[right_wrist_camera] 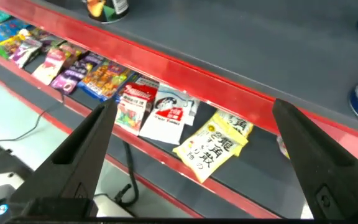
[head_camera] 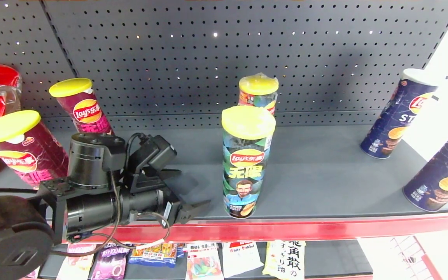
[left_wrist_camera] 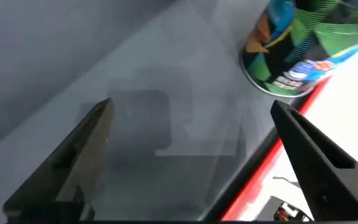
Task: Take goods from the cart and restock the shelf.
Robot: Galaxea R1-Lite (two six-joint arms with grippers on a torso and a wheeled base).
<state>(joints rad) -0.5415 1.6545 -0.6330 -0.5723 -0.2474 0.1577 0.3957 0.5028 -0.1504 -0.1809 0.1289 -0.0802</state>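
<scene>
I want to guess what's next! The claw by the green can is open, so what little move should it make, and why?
Probably pull the left claw straight back off the shelf. It is open and empty, and the green can stands upright near the shelf's front edge, apart from the claw. Backing away avoids knocking the can.

two maroon cans (head_camera: 21, 155), two green cans (head_camera: 245, 167), two navy cans (head_camera: 399, 116).

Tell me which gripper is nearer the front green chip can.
Left. The left gripper sits open just beside the green can on the shelf; the right gripper hangs farther off, before the lower shelf.
</scene>
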